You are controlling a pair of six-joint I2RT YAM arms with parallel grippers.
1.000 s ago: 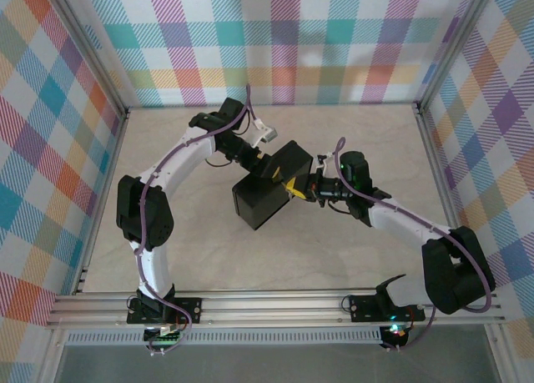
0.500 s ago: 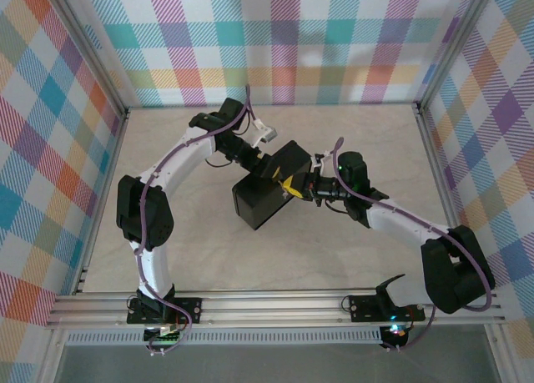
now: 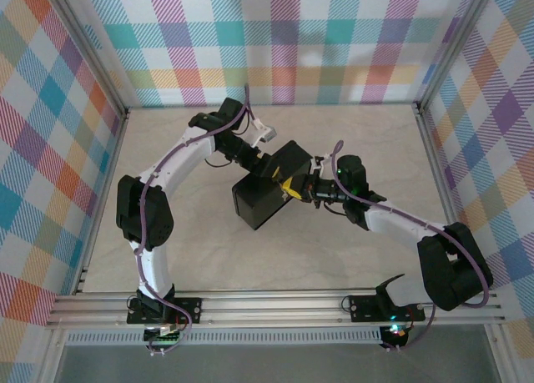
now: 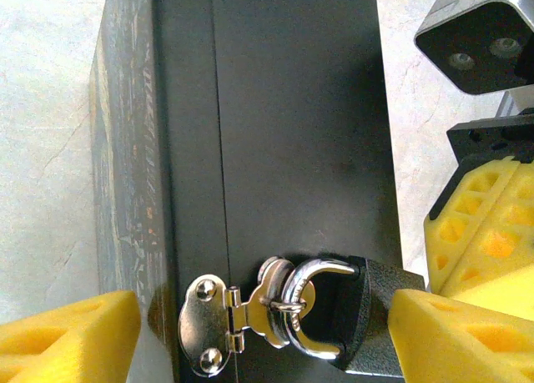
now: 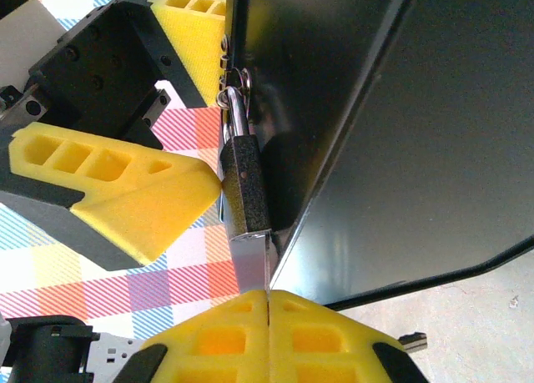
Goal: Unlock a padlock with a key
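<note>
Right claw (image 5: 269, 301) pinches key (image 5: 249, 262) — against padlock (image 5: 244, 187).

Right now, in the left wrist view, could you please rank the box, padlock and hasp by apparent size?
1. The box, by far the largest.
2 and 3. The padlock and hasp look about alike; the padlock is partly covered, so I leave them tied.
</note>
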